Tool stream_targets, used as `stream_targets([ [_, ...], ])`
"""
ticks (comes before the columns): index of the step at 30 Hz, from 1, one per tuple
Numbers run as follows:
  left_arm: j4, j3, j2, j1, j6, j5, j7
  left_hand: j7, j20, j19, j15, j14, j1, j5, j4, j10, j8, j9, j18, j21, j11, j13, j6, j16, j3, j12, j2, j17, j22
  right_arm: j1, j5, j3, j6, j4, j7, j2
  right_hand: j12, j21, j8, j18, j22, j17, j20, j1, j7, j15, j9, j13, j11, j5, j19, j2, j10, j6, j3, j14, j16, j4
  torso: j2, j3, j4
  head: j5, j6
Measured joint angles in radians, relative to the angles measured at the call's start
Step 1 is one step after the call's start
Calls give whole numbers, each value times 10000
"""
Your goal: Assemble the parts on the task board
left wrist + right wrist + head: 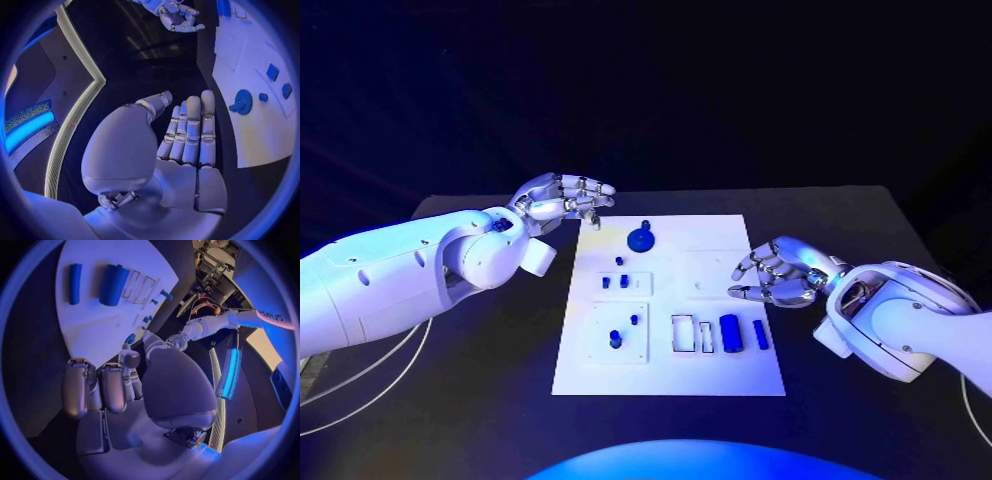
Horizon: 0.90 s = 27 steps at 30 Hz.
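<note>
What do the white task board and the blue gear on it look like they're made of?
Task board: probably matte plastic or painted sheet; flat, even white, no glare. Gear: likely moulded or printed plastic; uniform saturated blue, toothed rim visible in the left wrist view, no metallic shine.

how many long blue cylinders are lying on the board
2: a thick blue cylinder and a thin blue cylinder, side by side at the task board corner nearest the right hand. None looks hidden.

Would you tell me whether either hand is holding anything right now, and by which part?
Nothing is held. The left hand hovers off the board's far left corner; the right hand, fingers curled, hovers over its right edge.
</note>
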Motion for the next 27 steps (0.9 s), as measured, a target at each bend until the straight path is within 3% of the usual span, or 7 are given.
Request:
stream_targets([
  [5, -2, 0, 0, -1, 1, 1, 0, 0, 0, 0, 0, 0, 0, 0, 0, 0, 0, 0, -1, 0, 0, 0, 0, 0, 0, 0, 0, 0, 0, -164, -89, -49, 221, 79, -617, -234, 289, -69, 188, 0, 0, -128, -77, -297, -63, -26, 57, 379, -54, 0, -1, -149, 3, 169, -233, 26, 1, 11, -30, -9, -34, -199, -41],
  [11, 5, 0, 1, -4, 3, 1, -1, 0, 0, 0, 0, 0, 0, 0, 0, 0, 0, -1, -1, 0, 0, 0, 0, 0, 0, 0, 0, 0, -15, -364, -230, -77, 369, 114, -1089, -232, 941, 203, 408, 0, -1, 48, -79, -521, -130, -98, 180, 1130, -135, 57, 1, -163, 319, 308, -470, 26, 10, 7, -35, -17, -37, -320, -57],
  [17, 9, -2, -27, -5, 5, 1, -1, 0, 0, 0, 0, 0, 0, 0, 0, 1, 0, -2, 0, 0, 0, 0, 0, 0, 0, 0, 0, 1, -15, -459, -330, -85, 465, 125, -1363, -157, 1278, 431, 771, 1, -2, 205, -151, -657, -277, -170, 469, 1583, -224, 57, 2, -105, 478, 526, -759, 25, 109, 12, -33, -24, -37, -356, -75],
  [27, 14, -2, -46, -6, 9, 2, -1, 0, 0, 0, 0, 0, 0, 0, 0, 1, 0, 7, -1, 0, -1, 0, 0, 0, 0, 0, 0, 1, -14, -542, -580, -85, 839, 106, -1762, 20, 1339, 494, 1112, 2, -2, 311, -222, -1139, -317, -242, 926, 1801, -241, -89, 2, -18, 495, 493, -1516, 25, 189, 27, -32, -24, -37, -359, -144],
])
